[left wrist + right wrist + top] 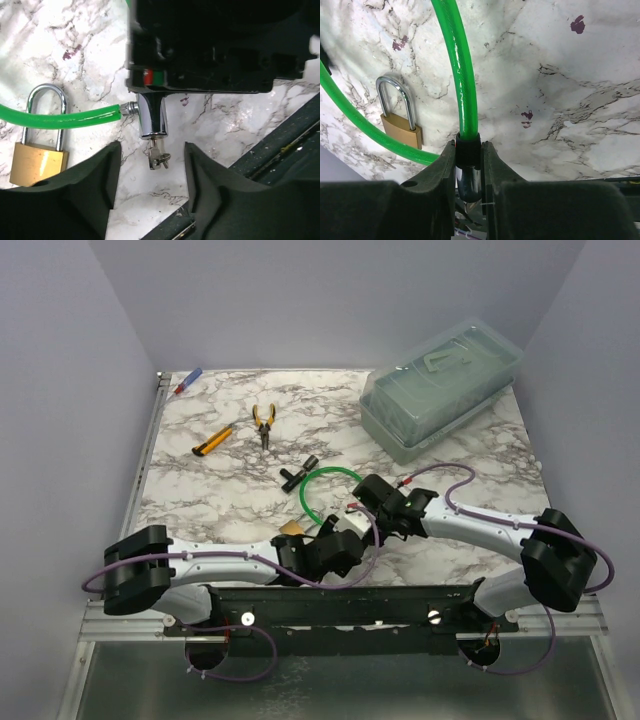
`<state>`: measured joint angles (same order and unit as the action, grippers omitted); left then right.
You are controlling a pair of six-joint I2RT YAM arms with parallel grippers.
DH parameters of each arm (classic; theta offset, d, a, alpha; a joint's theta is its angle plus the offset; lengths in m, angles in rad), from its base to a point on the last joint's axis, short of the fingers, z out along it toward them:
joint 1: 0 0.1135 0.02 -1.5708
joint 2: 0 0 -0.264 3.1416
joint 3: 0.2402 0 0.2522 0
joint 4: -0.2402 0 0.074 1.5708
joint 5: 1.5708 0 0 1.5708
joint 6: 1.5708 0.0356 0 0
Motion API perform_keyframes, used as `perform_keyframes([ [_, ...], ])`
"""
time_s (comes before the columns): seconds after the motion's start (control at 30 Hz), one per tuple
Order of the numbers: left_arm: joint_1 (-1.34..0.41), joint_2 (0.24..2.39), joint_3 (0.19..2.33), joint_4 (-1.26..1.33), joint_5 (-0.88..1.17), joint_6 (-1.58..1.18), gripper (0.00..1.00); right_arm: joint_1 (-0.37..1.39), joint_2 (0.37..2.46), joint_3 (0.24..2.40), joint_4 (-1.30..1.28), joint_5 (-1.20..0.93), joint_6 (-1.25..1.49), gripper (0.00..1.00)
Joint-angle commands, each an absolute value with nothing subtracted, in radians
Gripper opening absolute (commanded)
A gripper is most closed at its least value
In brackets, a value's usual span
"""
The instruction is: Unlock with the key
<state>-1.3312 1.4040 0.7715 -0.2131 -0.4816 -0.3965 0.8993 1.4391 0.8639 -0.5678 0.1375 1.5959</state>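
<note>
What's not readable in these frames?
- Left wrist: the key has its blade inside the silver cylinder; depth and turn are unreadable.
- Left wrist: the cylinder's top is covered by the right hand.
- Left wrist: the padlock has its base cut off by the left hand; its keyhole is unseen.
- Top: key and cylinder are hidden between both hands, too small.
</note>
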Motion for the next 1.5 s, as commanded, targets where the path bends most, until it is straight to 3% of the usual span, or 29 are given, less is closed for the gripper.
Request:
perform_keyframes([
  [0.0,-1.335,1.283,0.745,-0.197,-0.463,-0.408,0.64,0.911,1.401,0.836,-0.514,0.147,1.597,0.0],
  [0.13,-1.336,1.173,0.711,-0.196,-0.422,-0.449,0.81,0.91,1.394,0.82,-0.506,0.153,1.597,0.0],
  [0.2,-1.335,1.113,0.692,-0.195,-0.404,-0.476,0.85,0.91,1.393,0.814,-0.503,0.156,1.597,0.0],
  [0.63,-1.306,0.769,0.483,-0.163,-0.615,-1.028,0.93,0.908,1.324,0.745,-0.423,0.164,1.585,0.0],
  [0.87,-1.181,0.788,0.375,0.034,-0.517,-1.163,0.94,0.908,1.292,0.724,-0.42,0.172,1.584,0.0],
  [1.03,-1.049,0.874,0.33,0.181,-0.313,-1.198,0.94,0.908,1.258,0.708,-0.415,0.182,1.579,0.0],
  [1.2,-1.015,0.976,0.313,0.324,-0.241,-1.196,0.93,0.908,1.246,0.701,-0.416,0.185,1.578,0.0],
  [1.47,-1.01,1.103,0.324,0.448,-0.211,-1.19,0.77,0.908,1.244,0.706,-0.42,0.191,1.575,0.0],
])
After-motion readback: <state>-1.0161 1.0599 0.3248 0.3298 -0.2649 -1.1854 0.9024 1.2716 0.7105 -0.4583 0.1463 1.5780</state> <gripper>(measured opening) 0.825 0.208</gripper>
